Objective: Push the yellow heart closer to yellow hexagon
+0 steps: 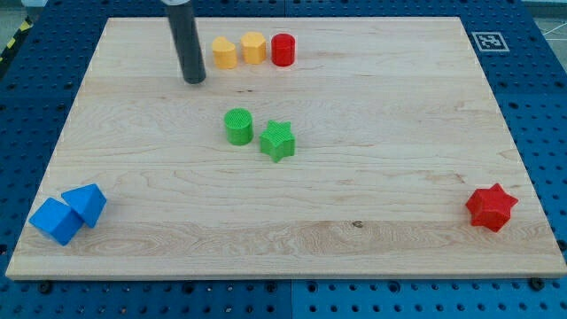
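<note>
**Yellow pair side by side at the board's top edge**

Yellow is where our attention goes first: the yellow heart [224, 53] sits near the view's top, just left of the yellow hexagon [253, 47], the two so close that we cannot tell whether they touch. A red cylinder [283, 50] stands just to the right of the hexagon, closing a short row of three.

We carry no gripper, so there is nothing to open or close; our arm ends in a dark rod, and my tip [194, 81] rests on the wooden board [381, 177] a little to the left of the heart and slightly lower in the view, apart from it.

Near the middle of the board, a green cylinder [238, 126] stands just beside a green star [277, 140], which lies to its lower right.

In the view's bottom left corner, two blue blocks press against each other: a blue cube [56, 221] and a second blue block [87, 204], whose shape we cannot make out for certain. A red star [491, 207] lies alone near the bottom right, well apart from everything else.
</note>
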`<action>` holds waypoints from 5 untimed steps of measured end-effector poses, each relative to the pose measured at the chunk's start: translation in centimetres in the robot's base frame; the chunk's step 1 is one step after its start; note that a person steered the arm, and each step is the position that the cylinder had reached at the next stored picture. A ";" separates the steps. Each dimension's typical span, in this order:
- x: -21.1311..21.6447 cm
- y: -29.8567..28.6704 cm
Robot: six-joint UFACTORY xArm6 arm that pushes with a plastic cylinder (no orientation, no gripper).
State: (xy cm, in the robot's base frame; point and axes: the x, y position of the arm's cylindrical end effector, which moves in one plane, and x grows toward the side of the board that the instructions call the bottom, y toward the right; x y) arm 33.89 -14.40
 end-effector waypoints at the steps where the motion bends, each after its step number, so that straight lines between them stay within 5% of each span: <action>1: -1.0 0.2; 5: -3.0 5.5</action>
State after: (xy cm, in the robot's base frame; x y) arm 30.86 -8.91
